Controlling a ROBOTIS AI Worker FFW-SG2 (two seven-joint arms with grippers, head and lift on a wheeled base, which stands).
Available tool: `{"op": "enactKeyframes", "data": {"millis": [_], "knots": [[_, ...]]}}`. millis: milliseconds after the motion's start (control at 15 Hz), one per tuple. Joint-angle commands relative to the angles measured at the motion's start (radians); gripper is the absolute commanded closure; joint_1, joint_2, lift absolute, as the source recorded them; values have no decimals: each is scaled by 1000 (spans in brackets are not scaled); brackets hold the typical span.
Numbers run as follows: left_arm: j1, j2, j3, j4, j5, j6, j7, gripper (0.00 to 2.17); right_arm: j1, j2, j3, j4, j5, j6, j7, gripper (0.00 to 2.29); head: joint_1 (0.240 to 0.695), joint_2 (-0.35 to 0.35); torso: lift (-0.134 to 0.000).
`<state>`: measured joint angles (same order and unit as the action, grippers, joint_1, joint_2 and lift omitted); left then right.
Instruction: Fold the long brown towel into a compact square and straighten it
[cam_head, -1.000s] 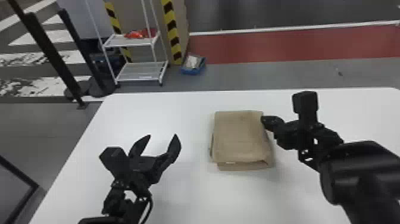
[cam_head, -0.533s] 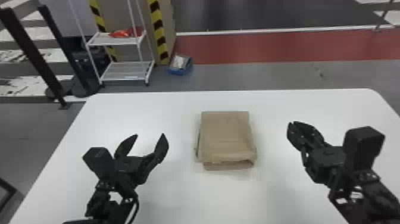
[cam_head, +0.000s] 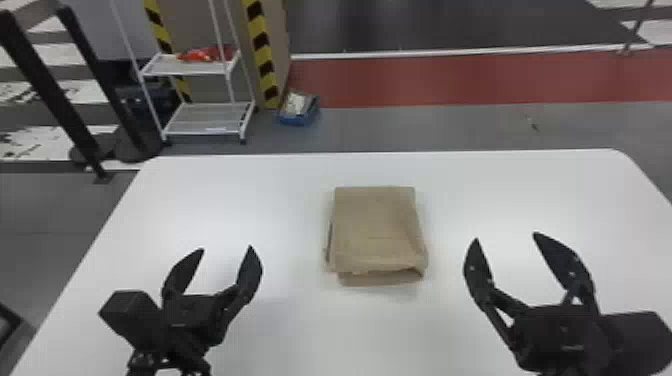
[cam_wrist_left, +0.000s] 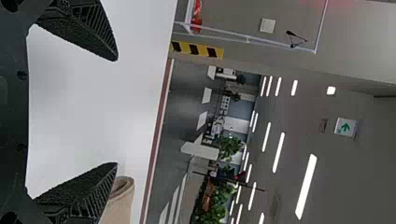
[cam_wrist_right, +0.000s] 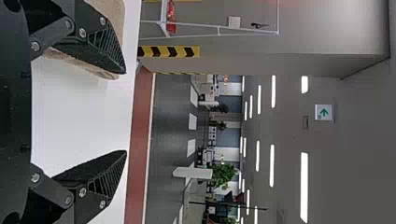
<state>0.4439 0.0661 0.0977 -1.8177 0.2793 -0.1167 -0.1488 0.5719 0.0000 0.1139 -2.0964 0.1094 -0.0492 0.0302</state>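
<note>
Now: one folded brown towel (cam_head: 376, 227) | two grippers (cam_head: 227, 270), fingers apart | one white table (cam_head: 280, 340)

Ceiling strip lights (cam_wrist_left: 306, 186) glow white overhead; the counter (cam_head: 290, 330) shows diffuse sheen, with what seems a faint shadow beside the towel (cam_head: 375, 225).
</note>
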Motion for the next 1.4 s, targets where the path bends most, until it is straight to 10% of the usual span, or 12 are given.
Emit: {"op": "enactKeyframes", "data": {"millis": [0,1333], "knots": [[62,-9,25,-45,-2,-25,1,76,26,1,12,-25,19,42,-24,137,695,135,-126],[228,-46,99,-132,-25,-172,5,76,89,1,46,-44,13,-16,-55,137,695,253,-126]]}}
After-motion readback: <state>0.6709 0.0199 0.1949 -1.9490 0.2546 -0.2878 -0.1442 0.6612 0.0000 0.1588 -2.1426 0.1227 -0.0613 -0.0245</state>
